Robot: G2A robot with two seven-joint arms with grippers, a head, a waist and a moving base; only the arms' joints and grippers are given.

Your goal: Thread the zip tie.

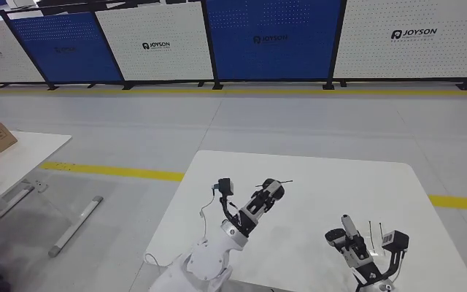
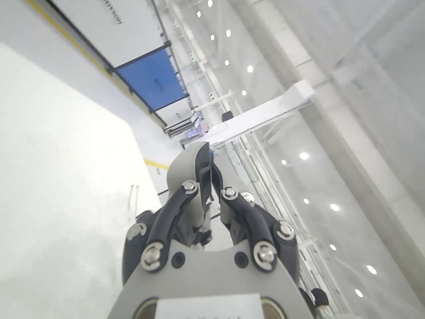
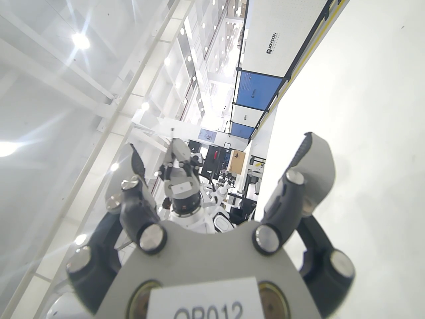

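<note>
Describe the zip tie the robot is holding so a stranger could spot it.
On the white table, look to the left gripper raised over its middle. Pinched in its shut jaws is a thin black zip tie, poking out past the tips. Unlike the two dark strips lying by the right gripper, it is held off the table.

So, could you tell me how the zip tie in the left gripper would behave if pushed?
The zip tie is a thin strip, so probably light and bendy. It juts out nearly straight from the shut left gripper, so likely springy rather than floppy.
</note>
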